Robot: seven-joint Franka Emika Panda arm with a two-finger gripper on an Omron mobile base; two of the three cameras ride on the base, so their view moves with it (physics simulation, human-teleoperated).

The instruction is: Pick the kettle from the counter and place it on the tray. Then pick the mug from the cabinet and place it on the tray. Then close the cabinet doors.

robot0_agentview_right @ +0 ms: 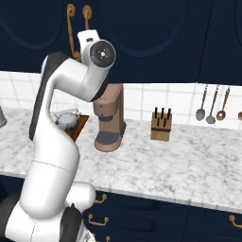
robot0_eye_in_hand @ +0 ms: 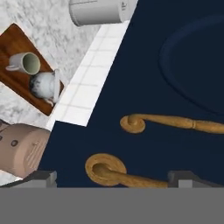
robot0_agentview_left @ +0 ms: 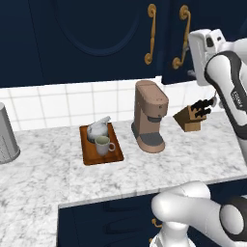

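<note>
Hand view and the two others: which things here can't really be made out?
- Tray: in the right base view the arm hides most of it, and the mug is behind the arm there.
- Kettle: half hidden by the arm in that view.
- Canister: cut off by the left edge of the left base view.

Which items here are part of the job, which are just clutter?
Job: kettle and mug, both on the tray; counter; cabinet doors, the right one still a little ajar; gripper at their brass handles.

Clutter: coffee machine, knife block, ribbed canister, hanging spoons.
</note>
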